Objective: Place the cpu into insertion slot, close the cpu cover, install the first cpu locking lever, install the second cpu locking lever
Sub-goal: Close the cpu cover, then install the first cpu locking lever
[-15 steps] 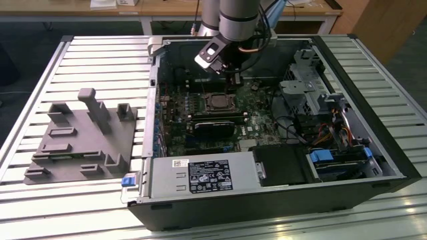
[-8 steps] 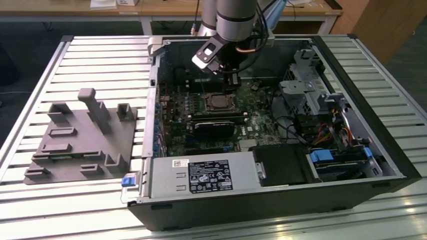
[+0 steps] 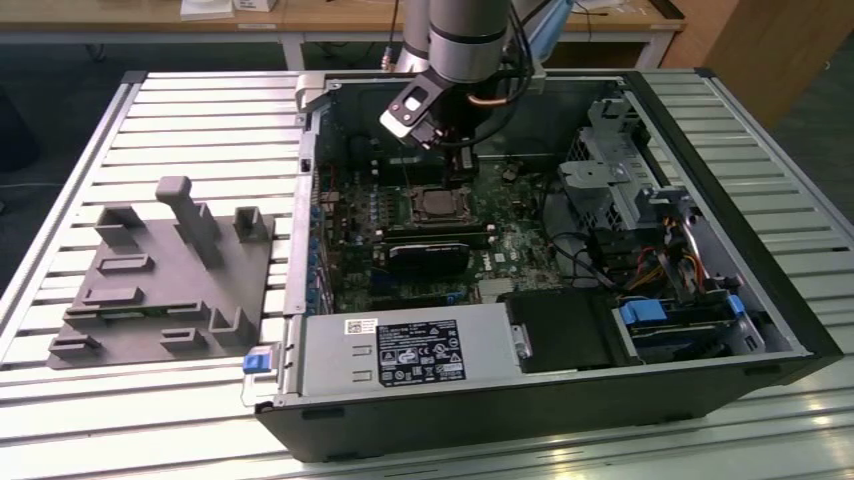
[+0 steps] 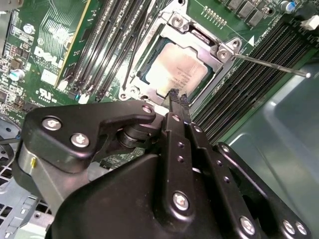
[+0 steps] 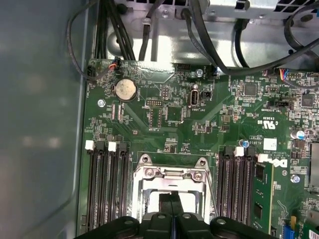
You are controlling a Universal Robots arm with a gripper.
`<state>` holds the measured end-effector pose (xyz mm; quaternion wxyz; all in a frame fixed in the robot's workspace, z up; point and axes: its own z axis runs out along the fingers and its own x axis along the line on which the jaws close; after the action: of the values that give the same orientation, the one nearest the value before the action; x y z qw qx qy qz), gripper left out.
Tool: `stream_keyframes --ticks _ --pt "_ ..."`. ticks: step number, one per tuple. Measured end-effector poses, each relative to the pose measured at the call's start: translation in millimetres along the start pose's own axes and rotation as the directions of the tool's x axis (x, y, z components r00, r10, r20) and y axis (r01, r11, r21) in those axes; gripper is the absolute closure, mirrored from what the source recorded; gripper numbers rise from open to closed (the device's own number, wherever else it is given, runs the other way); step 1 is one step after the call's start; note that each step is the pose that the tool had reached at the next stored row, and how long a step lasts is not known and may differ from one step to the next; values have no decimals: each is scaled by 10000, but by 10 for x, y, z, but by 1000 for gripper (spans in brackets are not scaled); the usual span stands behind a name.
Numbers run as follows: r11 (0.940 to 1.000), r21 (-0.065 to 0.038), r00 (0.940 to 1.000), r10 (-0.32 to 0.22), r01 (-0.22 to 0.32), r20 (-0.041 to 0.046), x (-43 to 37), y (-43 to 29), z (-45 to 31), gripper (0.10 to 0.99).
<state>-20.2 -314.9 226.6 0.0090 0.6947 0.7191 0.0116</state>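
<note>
Exterior view, left to right: a grey fixture (image 3: 167, 275) sits on the slatted table (image 3: 200, 120), well apart from the gripper (image 3: 458, 172) on the exterior view's left. The gripper hangs inside the open computer case (image 3: 534, 400), just above the motherboard socket. The metal drive cage (image 3: 614, 180) stands to the gripper's other side.

In the second wrist view, the gripper (image 4: 178, 98) is narrow, fingers pressed together with nothing between them. Its tips are at the socket's edge. The cpu (image 4: 177, 69) is seated in the socket just beyond the tips. The cpu cover (image 4: 199, 42) lies flat around it, with the chip showing through the window. A thin lever rod (image 4: 269, 64) runs out from the socket corner over the memory slots (image 4: 239, 87).

The first wrist view agrees: gripper (image 5: 172, 201) narrow, tips over the cpu cover (image 5: 172, 173).
</note>
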Motion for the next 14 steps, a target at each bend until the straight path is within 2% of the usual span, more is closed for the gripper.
stream_keyframes --ticks 14 --pt "10000 0 10000 1 -1 0 2 -56 1 980"
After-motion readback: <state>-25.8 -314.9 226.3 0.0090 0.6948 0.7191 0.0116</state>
